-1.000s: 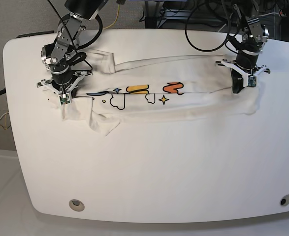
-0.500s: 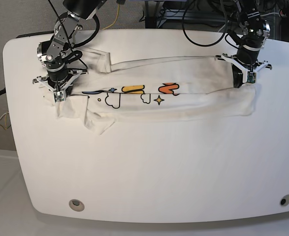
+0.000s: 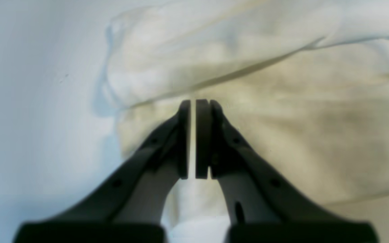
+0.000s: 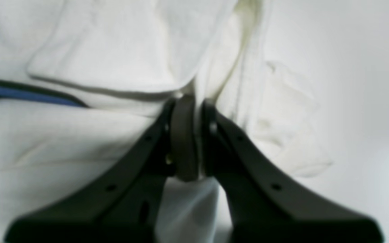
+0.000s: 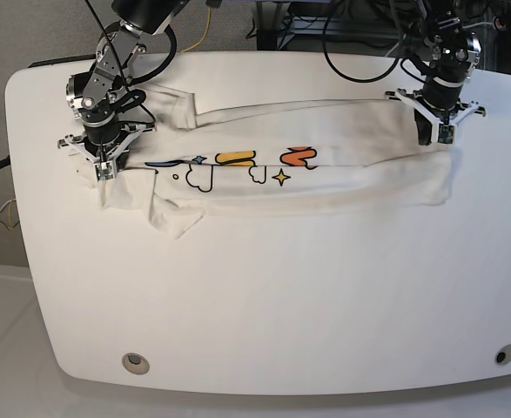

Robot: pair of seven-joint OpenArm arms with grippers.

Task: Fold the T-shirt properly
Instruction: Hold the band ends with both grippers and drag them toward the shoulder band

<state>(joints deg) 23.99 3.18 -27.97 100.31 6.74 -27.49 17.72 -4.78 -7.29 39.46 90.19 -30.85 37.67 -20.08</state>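
Observation:
The white T-shirt (image 5: 325, 187) lies as a long folded band across the back half of the white table (image 5: 281, 296), with a strip of blue, yellow and orange print showing along its middle. My left gripper (image 5: 436, 139) is at the band's right end, its jaws shut on nothing above the cloth; in the left wrist view only a thin slit shows at the left gripper (image 3: 193, 103). My right gripper (image 5: 104, 167) is at the left end by the sleeve. There the right gripper (image 4: 194, 101) is shut with white cloth (image 4: 79, 141) bunched between its pads.
Black cables (image 5: 359, 52) hang behind the table's back edge. Two round holes (image 5: 134, 362) (image 5: 504, 354) sit near the front corners. A loose sleeve flap (image 5: 175, 222) sticks out toward the front at the shirt's left end.
Both grippers have moved slightly. The printed strip shifted slightly left.

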